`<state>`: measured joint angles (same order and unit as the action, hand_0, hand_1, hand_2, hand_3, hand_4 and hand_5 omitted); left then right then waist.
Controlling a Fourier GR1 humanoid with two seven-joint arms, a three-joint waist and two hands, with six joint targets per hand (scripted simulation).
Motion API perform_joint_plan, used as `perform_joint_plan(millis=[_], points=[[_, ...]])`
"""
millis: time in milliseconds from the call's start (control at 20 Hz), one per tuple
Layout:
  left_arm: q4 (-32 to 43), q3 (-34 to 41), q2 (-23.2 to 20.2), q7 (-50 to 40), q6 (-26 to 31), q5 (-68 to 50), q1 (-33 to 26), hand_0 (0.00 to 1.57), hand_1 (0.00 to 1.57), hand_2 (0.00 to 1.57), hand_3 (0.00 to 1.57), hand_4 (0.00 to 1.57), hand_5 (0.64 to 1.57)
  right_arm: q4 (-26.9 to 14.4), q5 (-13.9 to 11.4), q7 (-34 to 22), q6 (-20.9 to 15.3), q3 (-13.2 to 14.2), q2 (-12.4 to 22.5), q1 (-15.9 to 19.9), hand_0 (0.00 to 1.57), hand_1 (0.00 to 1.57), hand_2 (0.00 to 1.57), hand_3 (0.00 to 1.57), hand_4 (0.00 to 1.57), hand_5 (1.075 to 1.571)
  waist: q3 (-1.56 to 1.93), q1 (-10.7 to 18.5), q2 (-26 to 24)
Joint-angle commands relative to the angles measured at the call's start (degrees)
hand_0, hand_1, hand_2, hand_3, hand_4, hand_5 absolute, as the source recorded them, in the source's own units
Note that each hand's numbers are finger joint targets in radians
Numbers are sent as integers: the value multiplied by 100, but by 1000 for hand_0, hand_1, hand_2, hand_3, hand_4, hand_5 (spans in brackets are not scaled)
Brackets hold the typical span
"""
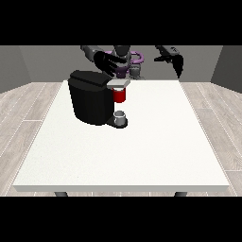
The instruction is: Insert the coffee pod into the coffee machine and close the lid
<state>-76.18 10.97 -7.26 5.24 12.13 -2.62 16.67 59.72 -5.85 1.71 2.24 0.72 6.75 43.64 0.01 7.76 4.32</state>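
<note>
The coffee machine point(92, 97) stood near the table's point(142, 151) far left corner, its lid point(119, 83) apparently down over a red part, perhaps the pod point(120, 95), while the hand at the view's left point(108, 62) hovered spread above it, suggesting little remained.

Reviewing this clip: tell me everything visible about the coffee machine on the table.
The coffee machine is a boxy, matte black unit standing upright on the white table, left of centre toward the far edge. A grey lid or head piece juts out to its right, over a red part. Below, a small grey cup sits on its dark base. The hand at the view's left hovers above its top, fingers spread; contact cannot be told.
</note>
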Motion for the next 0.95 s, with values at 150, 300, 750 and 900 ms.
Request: perform_joint_plan(millis=[150,300,750,900], points=[[-80,-222,129,688,-88,227,-208,0,0,0,0,202,1571,-119,-239,-112,-217,-60,-198,413,0,0,0,0,116,1571,-3,76,4],[-183,-289,292,358,-251,146,-256,0,0,0,0,145,1571,-69,-161,79,70,-208,-379,-7,0,0,0,0,126,1571,-1,-131,-304],[96,-197,328,303,-369,104,-452,0,0,0,0,192,1571,721,943,727,99,-936,-670,-1426,0,0,0,0,286,1571,1,-601,-902],[135,-125,245,756,-256,84,-875,0,0,0,0,192,1571,875,898,1074,-167,-1052,-673,-2092,0,0,0,0,157,1571,-1,-669,-896]])
